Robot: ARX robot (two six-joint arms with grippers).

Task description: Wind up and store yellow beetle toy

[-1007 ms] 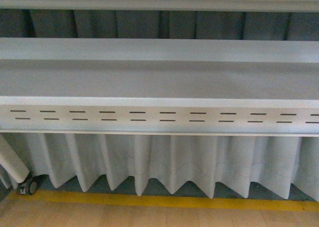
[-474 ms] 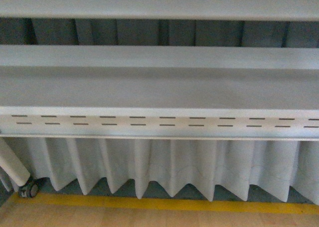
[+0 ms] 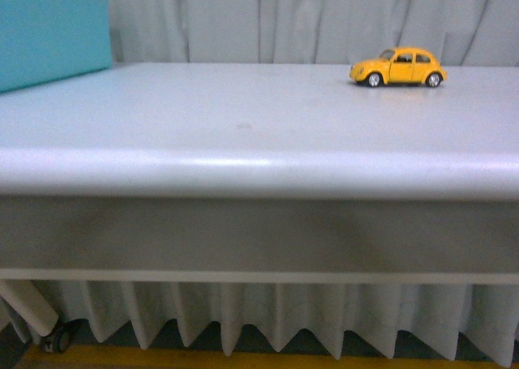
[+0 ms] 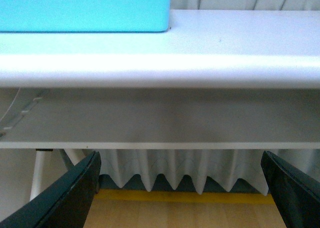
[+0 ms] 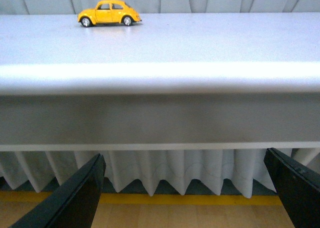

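Rose in the front view from the slotted rail seen a second ago to table height. Found the beetle on its wheels at far right, near the curtain, well apart from the blue box at far left. Held left gripper and right gripper spread wide, empty, low before the table's front edge.

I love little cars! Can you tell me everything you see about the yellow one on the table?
The yellow beetle toy is a small, rounded, orange-yellow car with a shiny, hard-looking body, dark windows and black wheels with silver hubs. It stands upright on its wheels, seen side-on, its lower, longer end pointing left in the front view. It sits on the pale table, far back and to the right, near the grey curtain. Only the table touches it.
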